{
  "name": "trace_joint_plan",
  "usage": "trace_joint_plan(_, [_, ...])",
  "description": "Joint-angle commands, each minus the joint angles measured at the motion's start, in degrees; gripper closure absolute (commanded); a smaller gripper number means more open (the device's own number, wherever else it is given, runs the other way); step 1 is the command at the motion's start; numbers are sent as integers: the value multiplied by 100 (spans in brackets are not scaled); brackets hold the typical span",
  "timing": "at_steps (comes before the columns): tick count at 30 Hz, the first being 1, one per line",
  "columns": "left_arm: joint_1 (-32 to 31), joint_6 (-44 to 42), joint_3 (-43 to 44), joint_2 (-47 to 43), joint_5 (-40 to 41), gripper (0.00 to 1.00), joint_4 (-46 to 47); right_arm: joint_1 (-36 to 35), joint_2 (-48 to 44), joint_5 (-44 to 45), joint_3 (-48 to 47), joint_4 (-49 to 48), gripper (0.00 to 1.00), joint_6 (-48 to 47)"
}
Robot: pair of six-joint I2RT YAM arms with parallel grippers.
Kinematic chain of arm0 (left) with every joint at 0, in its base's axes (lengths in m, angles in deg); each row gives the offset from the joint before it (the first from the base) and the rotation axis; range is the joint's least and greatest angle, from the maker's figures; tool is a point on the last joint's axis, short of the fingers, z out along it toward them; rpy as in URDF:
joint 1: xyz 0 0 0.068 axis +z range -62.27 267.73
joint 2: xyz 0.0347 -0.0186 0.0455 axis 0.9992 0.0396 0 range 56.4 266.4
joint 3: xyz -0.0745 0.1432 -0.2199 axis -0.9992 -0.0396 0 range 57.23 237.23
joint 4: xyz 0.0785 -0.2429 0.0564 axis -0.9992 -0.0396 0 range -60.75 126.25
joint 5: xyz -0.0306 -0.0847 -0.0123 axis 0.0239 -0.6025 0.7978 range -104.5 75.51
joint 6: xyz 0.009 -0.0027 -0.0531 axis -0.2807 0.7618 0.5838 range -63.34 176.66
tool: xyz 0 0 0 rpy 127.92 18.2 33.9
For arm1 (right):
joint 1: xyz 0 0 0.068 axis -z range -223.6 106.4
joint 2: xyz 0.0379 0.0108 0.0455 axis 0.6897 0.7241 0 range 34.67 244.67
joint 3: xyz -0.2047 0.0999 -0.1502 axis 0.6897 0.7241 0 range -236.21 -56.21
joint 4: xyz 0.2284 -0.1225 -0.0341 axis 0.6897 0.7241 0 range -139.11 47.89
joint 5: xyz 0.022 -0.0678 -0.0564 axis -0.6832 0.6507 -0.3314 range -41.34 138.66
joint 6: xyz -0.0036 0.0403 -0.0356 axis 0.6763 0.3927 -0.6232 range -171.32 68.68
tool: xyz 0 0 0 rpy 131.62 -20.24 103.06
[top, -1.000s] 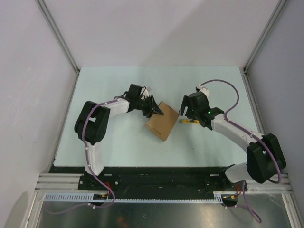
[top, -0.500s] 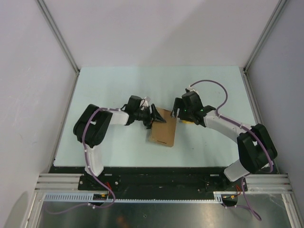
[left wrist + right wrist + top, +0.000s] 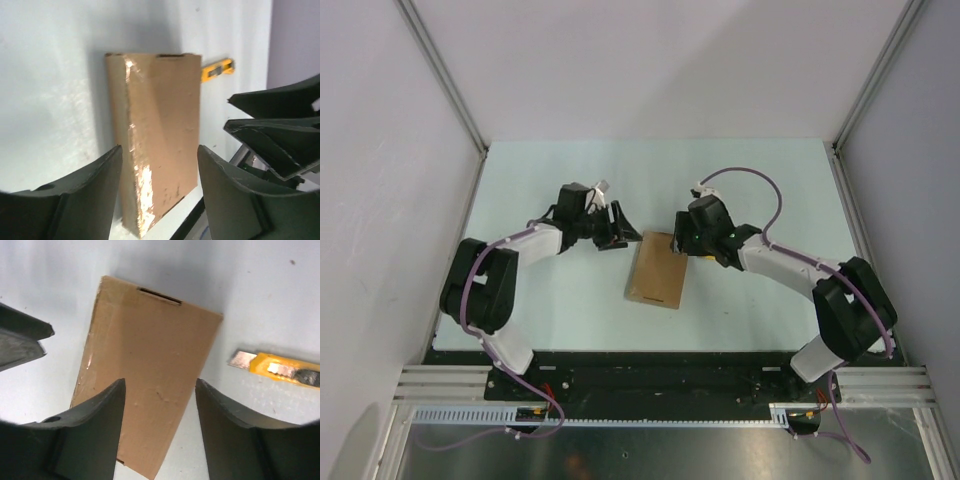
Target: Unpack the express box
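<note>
The express box (image 3: 658,270) is a flat brown cardboard box lying shut on the pale table, also seen as the box (image 3: 160,135) in the left wrist view and the box (image 3: 150,385) in the right wrist view. My left gripper (image 3: 623,228) hangs open just left of the box's far corner, apart from it; in its own view the left gripper (image 3: 160,150) frames the box between its fingers. My right gripper (image 3: 678,243) stands open over the box's far end. The right gripper (image 3: 160,382) straddles the cardboard without a visible grip.
A yellow-black utility knife (image 3: 280,365) with its blade out lies on the table right of the box, seen again as the knife (image 3: 217,69) beyond the box. The right arm covers it in the top view. Grey walls (image 3: 380,150) enclose the table.
The left gripper opened, let go of the box's corner and drew back to the left. The box turned to lie nearly square. The right gripper moved left over the box's far end and narrowed.
</note>
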Motion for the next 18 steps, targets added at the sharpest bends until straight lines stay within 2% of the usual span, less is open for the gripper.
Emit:
trace_joint_plan(1, [232,-469,-115,-75,511,41,-841,-263,250,26,-339,-453,49,-282])
trace_joint_plan(3, [320,-478,-141,-14,546,51,-938,-352,442,0,-409,-489,61,-343])
trace_joint_plan(4, [356,-531,-141,-4,555,56,-999,-465,505,8,-427,-515,71,-387])
trace_joint_plan(8, [374,-601,-45,66,441,60,-1053,-650,812,105,-541,-576,83,-352])
trace_joint_plan(9, [374,-619,8,101,284,60,-1044,-668,900,105,-550,-577,90,-335])
trace_joint_plan(12, [374,-742,148,293,-15,60,-1035,-686,1023,53,-559,-638,94,-352])
trace_joint_plan(18, [269,-750,342,523,-122,60,-1035,-756,1217,131,-559,-639,95,-536])
